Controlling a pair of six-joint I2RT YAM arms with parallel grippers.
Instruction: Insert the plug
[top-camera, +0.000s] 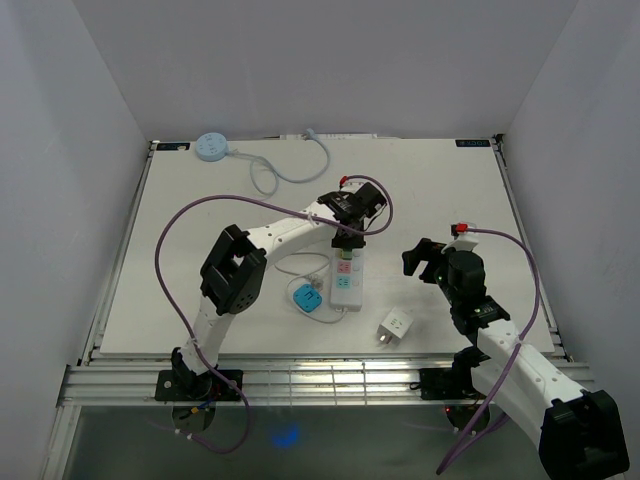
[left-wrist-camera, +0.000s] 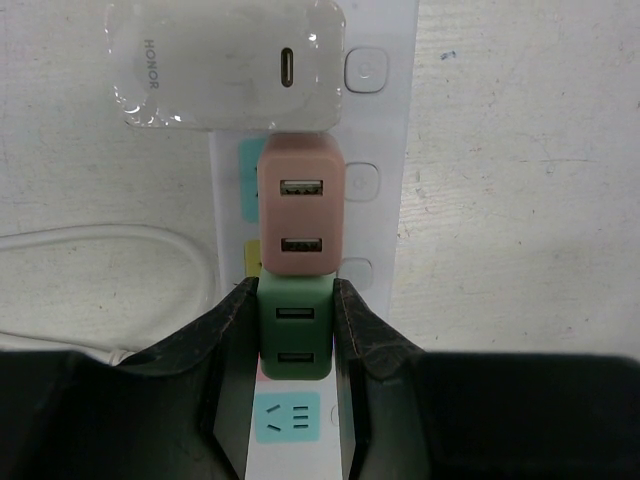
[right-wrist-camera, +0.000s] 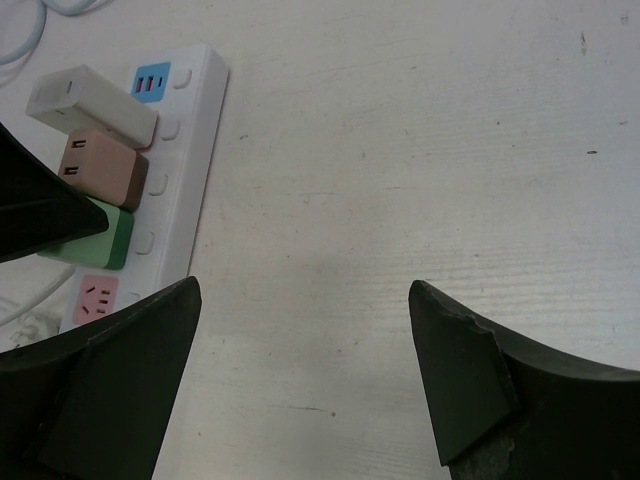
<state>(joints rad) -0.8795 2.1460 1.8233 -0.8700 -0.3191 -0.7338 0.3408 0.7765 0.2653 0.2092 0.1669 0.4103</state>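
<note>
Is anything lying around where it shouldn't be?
Two plugs lie loose: a white adapter right of the power strip and a blue plug left of it. Nothing looks broken or spilled.

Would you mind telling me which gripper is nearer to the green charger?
Left. The left gripper grips the green charger on both sides, on the power strip; the right gripper hangs open, apart, to the strip's right.

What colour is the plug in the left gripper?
The plug is green, clearest in the left wrist view.
</note>
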